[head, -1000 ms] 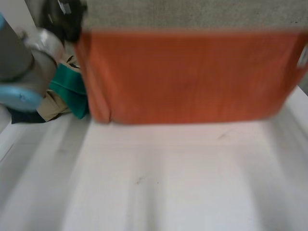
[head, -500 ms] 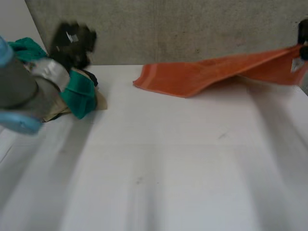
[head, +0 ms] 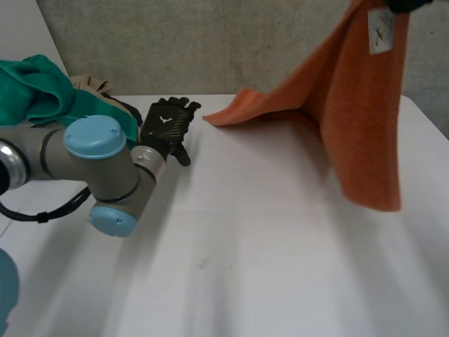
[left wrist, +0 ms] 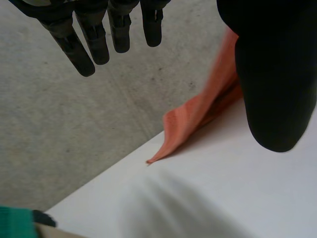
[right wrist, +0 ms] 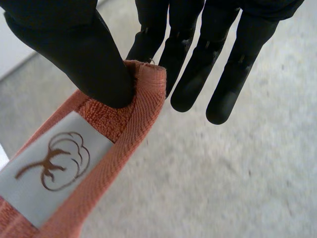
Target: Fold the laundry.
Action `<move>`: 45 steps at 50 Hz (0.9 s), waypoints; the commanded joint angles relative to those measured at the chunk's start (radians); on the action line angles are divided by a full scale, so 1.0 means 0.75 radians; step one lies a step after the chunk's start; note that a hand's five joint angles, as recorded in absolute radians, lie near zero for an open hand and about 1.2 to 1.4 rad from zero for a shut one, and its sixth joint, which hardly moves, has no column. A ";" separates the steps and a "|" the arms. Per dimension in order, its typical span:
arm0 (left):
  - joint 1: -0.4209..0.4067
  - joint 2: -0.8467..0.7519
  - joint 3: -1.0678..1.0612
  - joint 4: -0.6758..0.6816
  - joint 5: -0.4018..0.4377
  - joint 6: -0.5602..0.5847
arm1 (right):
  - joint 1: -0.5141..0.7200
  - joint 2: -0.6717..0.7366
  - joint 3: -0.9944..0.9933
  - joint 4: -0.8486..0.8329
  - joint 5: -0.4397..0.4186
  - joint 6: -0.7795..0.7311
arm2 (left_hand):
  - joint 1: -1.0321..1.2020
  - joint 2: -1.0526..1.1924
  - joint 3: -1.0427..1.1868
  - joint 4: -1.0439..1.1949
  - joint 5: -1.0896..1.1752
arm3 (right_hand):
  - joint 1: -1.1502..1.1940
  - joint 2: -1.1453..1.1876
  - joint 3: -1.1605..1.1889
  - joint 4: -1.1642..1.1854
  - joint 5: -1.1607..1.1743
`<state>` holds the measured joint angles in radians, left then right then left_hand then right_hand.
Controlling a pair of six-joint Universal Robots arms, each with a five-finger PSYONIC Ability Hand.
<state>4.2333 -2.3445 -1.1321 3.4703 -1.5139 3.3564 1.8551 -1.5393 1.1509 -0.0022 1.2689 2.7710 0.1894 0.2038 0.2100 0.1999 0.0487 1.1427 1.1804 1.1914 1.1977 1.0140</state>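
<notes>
— Up over the right side of the table (head: pixel 266 232), an orange towel (head: pixel 358 105) is held by one corner, pinched between thumb and finger of the right hand (right wrist: pixel 69 54), just by the white label (right wrist: pixel 52 166).
— And the other end?
— One low corner (left wrist: pixel 171 141) is laid on the tabletop near the far edge; the rest is hung in the air in a long drape.
— What is gripped by the left hand (head: pixel 167 126)?
— Nothing. Its fingers (left wrist: pixel 96 39) are stretched out straight, near a heap of green cloth (head: pixel 42 91), apart from the towel.
</notes>
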 commanded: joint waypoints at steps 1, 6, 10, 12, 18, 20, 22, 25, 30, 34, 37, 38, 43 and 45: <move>-0.042 -0.103 0.147 -0.099 0.018 -0.080 | 0.130 -0.142 -0.023 0.062 -0.019 0.007 | -0.020 -0.039 -0.047 -0.034 -0.065 | 0.338 0.288 0.273 0.265 0.277; -0.069 -0.167 0.219 -0.150 0.000 -0.135 | 0.192 -0.218 -0.048 0.091 -0.023 0.009 | -0.020 -0.039 -0.047 -0.034 -0.065 | 0.338 0.288 0.273 0.265 0.277; -0.081 -0.206 0.262 -0.174 -0.035 -0.172 | 0.237 -0.265 -0.070 0.142 -0.021 0.009 | -0.020 -0.039 -0.047 -0.034 -0.065 | 0.338 0.288 0.273 0.265 0.277; -0.083 -0.226 0.282 -0.183 -0.069 -0.202 | 0.261 -0.287 -0.080 0.168 -0.019 0.009 | -0.020 -0.039 -0.047 -0.034 -0.065 | 0.338 0.288 0.273 0.265 0.277; -0.098 -0.251 0.291 -0.219 -0.098 -0.264 | 0.294 -0.330 -0.093 0.191 -0.011 0.018 | -0.020 -0.039 -0.047 -0.034 -0.065 | 0.338 0.288 0.273 0.265 0.277; -0.120 -0.259 0.282 -0.250 -0.062 -0.288 | 0.298 -0.343 -0.099 0.189 -0.005 0.030 | 0.308 0.289 0.280 0.294 0.263 | 0.338 0.288 0.273 0.265 0.277; -0.136 -0.263 0.270 -0.279 -0.021 -0.297 | 0.294 -0.341 -0.105 0.187 0.008 0.036 | 0.797 0.778 0.769 0.783 0.752 | 0.338 0.288 0.273 0.265 0.277; -0.161 -0.251 0.215 -0.344 0.077 -0.323 | 0.274 -0.332 -0.129 0.189 0.032 0.040 | 1.609 1.590 1.582 1.595 1.564 | 0.338 0.288 0.273 0.265 0.277; -0.141 -0.153 0.094 -0.399 0.139 -0.348 | 0.182 -0.283 -0.154 0.189 0.051 0.046 | 1.609 1.590 1.582 1.595 1.564 | 0.338 0.288 0.273 0.265 0.277; -0.032 0.023 -0.002 -0.354 0.125 -0.348 | 0.079 -0.236 -0.158 0.187 0.049 0.050 | 1.609 1.590 1.582 1.595 1.564 | 0.338 0.288 0.273 0.265 0.277; 0.072 0.197 -0.082 -0.322 0.141 -0.340 | 0.006 -0.204 -0.162 0.187 0.051 0.075 | 1.609 1.590 1.582 1.595 1.564 | 0.338 0.288 0.273 0.265 0.277; 0.129 0.286 -0.116 -0.314 0.167 -0.338 | -0.029 -0.189 -0.158 0.185 0.051 0.091 | 1.609 1.590 1.582 1.595 1.564 | 0.338 0.288 0.273 0.265 0.277; 0.274 0.559 -0.231 -0.318 0.280 -0.335 | -0.131 -0.152 -0.156 0.173 0.047 0.138 | 1.609 1.590 1.582 1.595 1.564 | 0.338 0.288 0.273 0.265 0.277; 0.319 0.645 -0.272 -0.318 0.321 -0.333 | -0.168 -0.136 -0.148 0.171 0.041 0.144 | 1.609 1.590 1.582 1.595 1.564 | 0.338 0.288 0.273 0.265 0.277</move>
<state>4.3576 -2.0719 -1.2469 3.2300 -1.3608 3.1019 1.8110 -1.6737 1.0301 0.1326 1.3061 2.8481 1.1797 1.1939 1.1851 1.1946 0.9773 1.1427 1.1804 1.1914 1.1977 1.0139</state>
